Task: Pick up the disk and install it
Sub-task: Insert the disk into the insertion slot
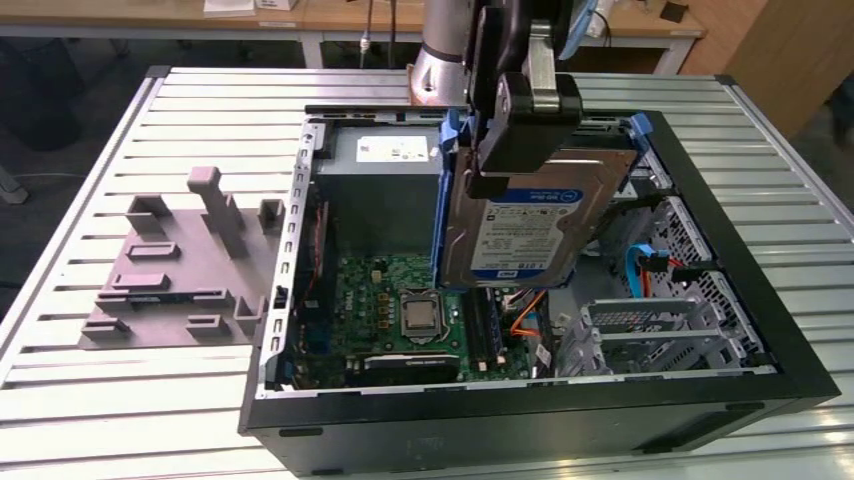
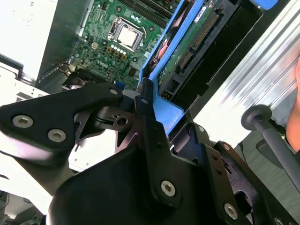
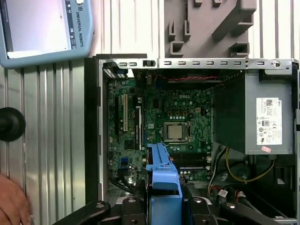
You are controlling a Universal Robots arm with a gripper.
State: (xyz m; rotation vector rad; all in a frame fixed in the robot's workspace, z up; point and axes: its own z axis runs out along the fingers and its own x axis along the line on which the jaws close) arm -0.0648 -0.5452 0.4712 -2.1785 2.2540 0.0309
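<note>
While the gripper [image 1: 515,165], clamped on the disk [image 1: 534,235], holds it upright over the case [image 1: 534,405], pickup looks done; seating needs careful alignment.

Arm [image 1: 441,45] upright, claw [image 1: 523,160] pointing down, clamped

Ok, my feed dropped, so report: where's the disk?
Gripper shut on the disk. Disk hanging on edge over the open computer case, not seated. Orange cables near its lower edge.
</note>
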